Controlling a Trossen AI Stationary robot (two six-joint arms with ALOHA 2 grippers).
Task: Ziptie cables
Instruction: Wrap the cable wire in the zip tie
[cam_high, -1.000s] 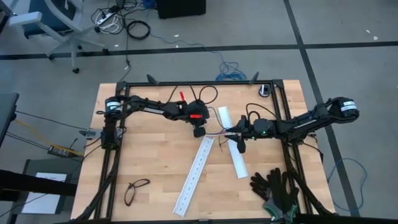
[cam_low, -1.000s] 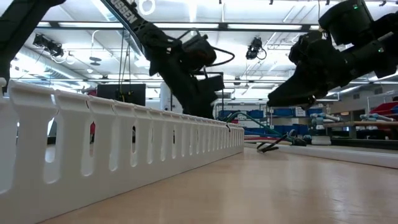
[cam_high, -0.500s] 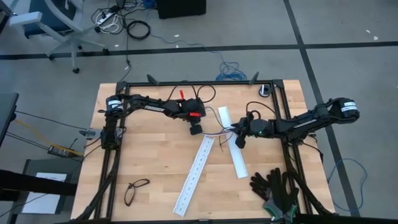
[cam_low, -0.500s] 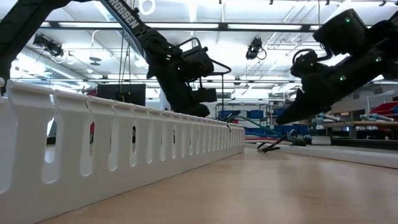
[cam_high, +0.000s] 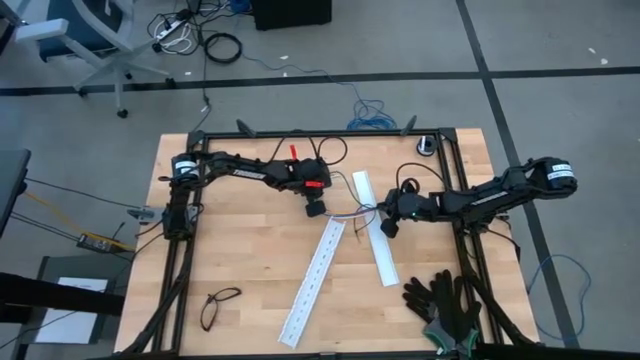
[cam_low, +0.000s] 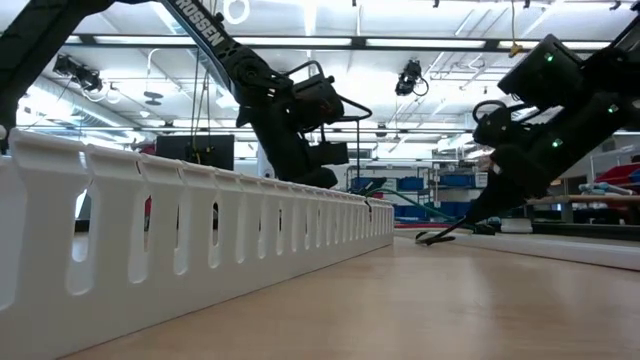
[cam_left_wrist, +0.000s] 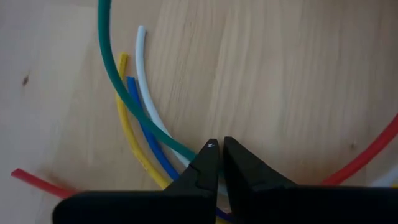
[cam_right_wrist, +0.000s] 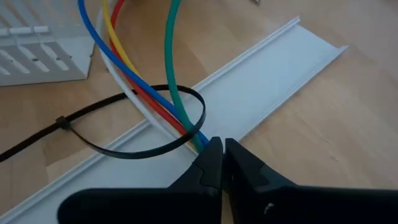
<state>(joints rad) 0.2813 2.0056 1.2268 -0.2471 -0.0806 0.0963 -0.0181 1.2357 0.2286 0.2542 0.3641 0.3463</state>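
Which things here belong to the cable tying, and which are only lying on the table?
Part of the job:
- cables
- black zip tie looped around them
- left gripper, shut on the cables
- right gripper, shut on the cables

Just lying about:
- white rails
- glasses
- black gloves

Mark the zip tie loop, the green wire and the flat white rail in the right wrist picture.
zip tie loop (cam_right_wrist: 144, 151): right wrist view, on the loop's lower strap.
green wire (cam_right_wrist: 168, 56): right wrist view, on its mid length.
flat white rail (cam_right_wrist: 267, 71): right wrist view, on its bare inner face.
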